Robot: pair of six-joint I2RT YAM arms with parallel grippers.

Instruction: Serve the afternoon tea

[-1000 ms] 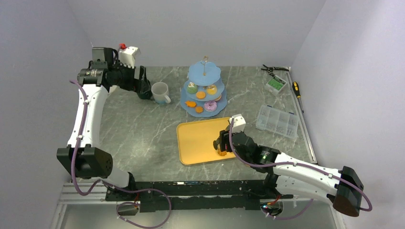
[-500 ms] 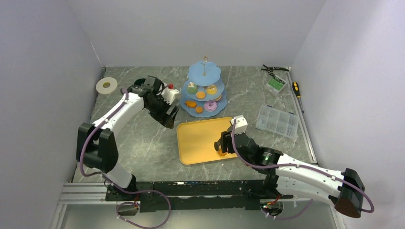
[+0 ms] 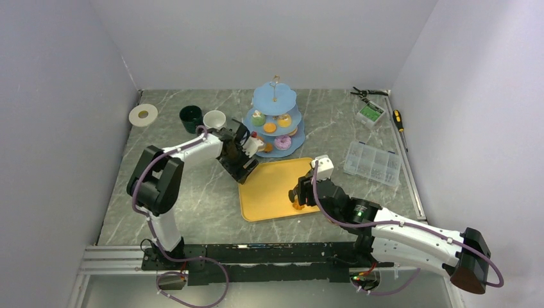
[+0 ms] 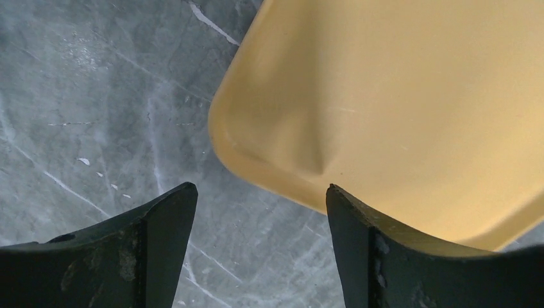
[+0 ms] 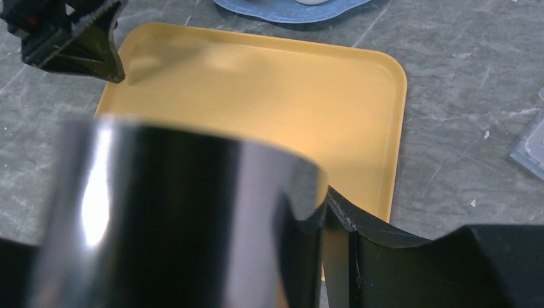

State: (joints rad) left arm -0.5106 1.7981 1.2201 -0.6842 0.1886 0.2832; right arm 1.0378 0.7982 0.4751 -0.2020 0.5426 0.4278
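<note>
Left tool wide open, empty, above yellow tray far-left corner. Right tool at tray's right edge, grip unclear. Three-tier stand beyond tray stocked; white mug, dark green mug far-left of tray. Likely nearly done.

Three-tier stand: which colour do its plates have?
Light blue. The three-tier stand shows best in the top external view.
</note>
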